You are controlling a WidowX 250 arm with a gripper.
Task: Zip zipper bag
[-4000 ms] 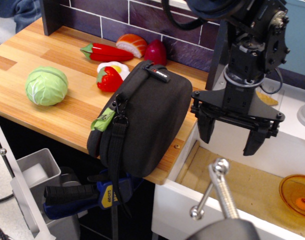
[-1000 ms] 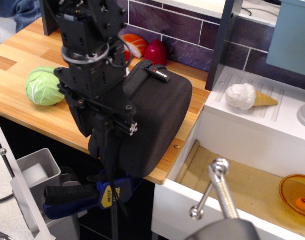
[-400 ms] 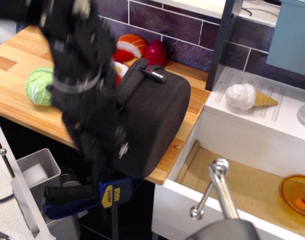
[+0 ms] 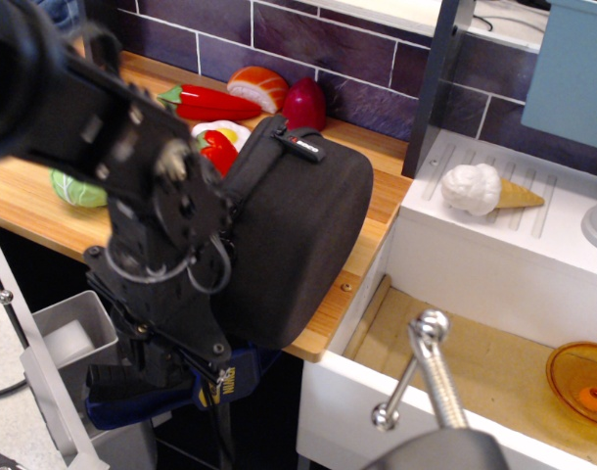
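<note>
The zipper bag is a large black boxy case standing on the front edge of the wooden counter, partly overhanging it. Its red-white logo tab shows on top. My arm stands in front of the bag's left edge and hides the strap, the green tag and that part of the zipper. My gripper points down below the counter edge, against the bag's lower left corner. Its fingers are dark and blurred against the shadow, so I cannot tell how the jaws stand or whether they hold anything.
Toy food lies behind the bag: a cabbage, a red chili, salmon sushi, a red pepper. A blue clamp and a grey bin sit below. Right: sink with faucet, ice cream cone, orange bowl.
My arm crossed from the right of the bag to its left edge, then dropped lower and toward the camera along that edge. The bag has shifted slightly.
</note>
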